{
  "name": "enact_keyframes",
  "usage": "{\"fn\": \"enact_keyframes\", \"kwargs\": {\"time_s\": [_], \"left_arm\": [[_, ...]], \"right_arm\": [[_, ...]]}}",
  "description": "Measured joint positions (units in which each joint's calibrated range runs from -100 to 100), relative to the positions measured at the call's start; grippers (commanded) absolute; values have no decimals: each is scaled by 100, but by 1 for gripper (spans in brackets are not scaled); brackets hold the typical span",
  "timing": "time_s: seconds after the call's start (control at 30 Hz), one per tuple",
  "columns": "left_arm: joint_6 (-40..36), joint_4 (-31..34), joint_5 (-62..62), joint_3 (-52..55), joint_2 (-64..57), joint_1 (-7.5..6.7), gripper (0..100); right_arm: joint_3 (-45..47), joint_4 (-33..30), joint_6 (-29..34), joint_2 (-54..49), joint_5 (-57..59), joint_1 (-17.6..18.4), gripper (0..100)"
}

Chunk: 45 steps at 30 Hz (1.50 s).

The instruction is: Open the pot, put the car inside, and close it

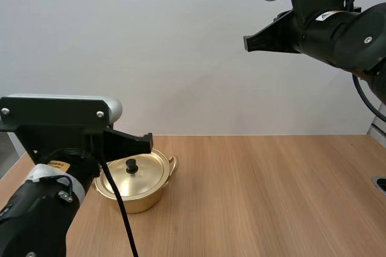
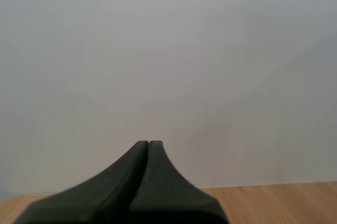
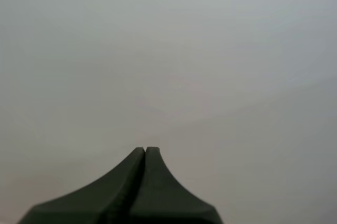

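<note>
Round gold metal pot (image 1: 148, 192), flat black-knobbed lid (image 1: 146, 163) on, sits on the pale wooden counter (image 1: 271, 196) just under my left gripper (image 2: 148, 143), pinched closed and empty; right gripper (image 3: 145, 149), likewise closed, hangs high and well apart, so left is nearer.

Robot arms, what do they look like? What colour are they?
Both are black and chunky. The left arm has a white band and a small yellow label; the right arm has a label too. Each ends in two black fingers that curve to thin tips.
</note>
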Motion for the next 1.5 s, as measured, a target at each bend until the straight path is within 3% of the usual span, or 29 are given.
{"fn": "enact_keyframes", "kwargs": {"time_s": [0.23,0.53,0.77,1.0,1.17,1.33,1.5], "left_arm": [[-84,122,-31,0,-72,-48,0],[-84,122,-2114,0,-83,-48,0],[-84,122,-2179,103,-393,8,0],[-75,205,-2155,1012,-863,0,0],[-75,829,-1431,1548,-863,0,0],[-75,1683,-288,1732,-863,-124,0],[-75,2535,34,1970,-863,-255,0]], "right_arm": [[0,-28,4,0,0,0,0],[0,-40,-35,0,0,0,0],[0,-10,-35,0,-21,0,0],[0,-10,-35,0,-40,0,0],[0,-31,-43,0,-40,0,0],[0,-31,-43,0,-40,0,0],[0,-31,-43,0,-40,0,0]]}}
